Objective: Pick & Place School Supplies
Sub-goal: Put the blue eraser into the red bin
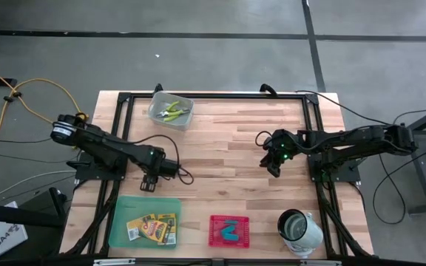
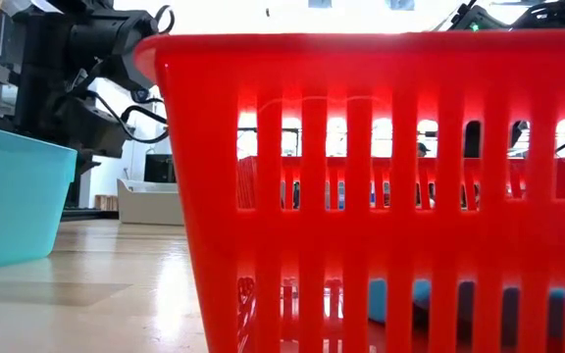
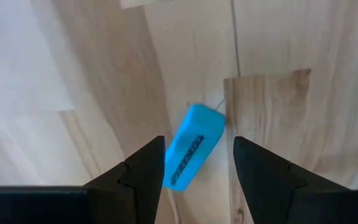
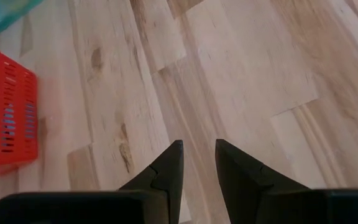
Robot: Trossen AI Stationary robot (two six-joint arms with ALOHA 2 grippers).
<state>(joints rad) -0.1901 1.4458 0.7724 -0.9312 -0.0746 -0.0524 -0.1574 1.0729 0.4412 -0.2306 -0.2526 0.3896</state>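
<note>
In the left wrist view a light-blue oblong piece (image 3: 194, 146) lies flat on the wood between the fingers of my open left gripper (image 3: 197, 165). That gripper (image 1: 151, 182) hangs over the table's left half, just beyond the green tray (image 1: 121, 222), which holds the yellow-orange crayon boxes (image 1: 152, 227). More blue pieces (image 1: 230, 230) lie in the red tray (image 1: 214, 240). The plier-like tools (image 1: 171, 111) lie in the clear tray (image 1: 155, 112). My right gripper (image 1: 274, 164) hovers over bare wood right of centre, its fingers (image 4: 166, 165) a narrow gap apart and empty. My left gripper points down at the table with its fingers on either side of the blue piece, which lies slanted between them. The piece's lower end (image 3: 178, 177) is right beside one finger (image 3: 145, 168). Whether that finger touches it, I cannot tell.
A white-and-metal cup (image 1: 300, 230) lies at the near right corner. A black frame (image 1: 220, 95) runs around the tabletop. The red tray (image 2: 381, 196) fills the low view, with the green tray (image 2: 13, 201) to its left. Bare wood spans the table's middle.
</note>
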